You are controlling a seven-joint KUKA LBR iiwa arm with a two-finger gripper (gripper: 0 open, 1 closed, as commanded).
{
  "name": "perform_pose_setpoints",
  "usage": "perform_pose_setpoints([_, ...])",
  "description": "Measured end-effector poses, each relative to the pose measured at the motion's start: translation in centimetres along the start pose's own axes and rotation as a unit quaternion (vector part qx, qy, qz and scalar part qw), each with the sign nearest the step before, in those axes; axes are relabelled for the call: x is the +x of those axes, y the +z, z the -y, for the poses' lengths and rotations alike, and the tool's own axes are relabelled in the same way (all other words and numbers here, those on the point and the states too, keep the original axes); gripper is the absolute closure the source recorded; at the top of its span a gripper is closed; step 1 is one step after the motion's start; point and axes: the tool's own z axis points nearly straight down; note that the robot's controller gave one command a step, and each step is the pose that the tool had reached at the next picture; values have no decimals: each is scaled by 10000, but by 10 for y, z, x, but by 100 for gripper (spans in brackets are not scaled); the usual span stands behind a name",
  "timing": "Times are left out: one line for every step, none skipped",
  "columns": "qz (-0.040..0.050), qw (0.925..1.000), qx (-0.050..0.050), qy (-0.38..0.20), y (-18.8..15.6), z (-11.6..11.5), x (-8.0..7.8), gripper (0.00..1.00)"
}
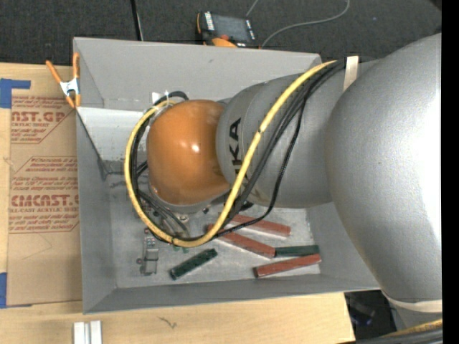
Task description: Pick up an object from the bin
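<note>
1. Gripper [174, 222]: low in the left half of the bin [97, 228], tucked under the arm's orange cover [185, 153]. Apart or together: cannot tell, since cover + cables hide the business end.
2. Nothing seen clamped, so no hold logged.
3. Nearest things:
   - dark green stick [192, 262], lying slanted just beside the gripper on the side of the bin's lower edge;
   - small grey metal piece [148, 256], near the lower-left corner.
4. Further out along the lower edge, twd the lower-right corner: three red-brown sticks [287, 266] and a second green stick [296, 251], loosely fanned. Some look to be touching.
5. Yellow cable [244, 170] loops round the cover, part of the robot.
6. Judgement: step in hand = approach/descent. No target confirmed; the dark green stick is the likeliest candidate by position.
7. To do it well:
   - centre over one stick only and close across its narrow width;
   - come straight down (flat pieces lie flush w/ the floor, so get right down before closing);
   - keep off the left wall and avoid nudging the metal piece.
</note>
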Motion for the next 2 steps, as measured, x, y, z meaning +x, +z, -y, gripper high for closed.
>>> perform_pose_setpoints([-3, 9993, 16, -372, 99, 85, -1, 0])
perform_pose_setpoints([75, 9978, 0, -657, 94, 135, 4, 0])
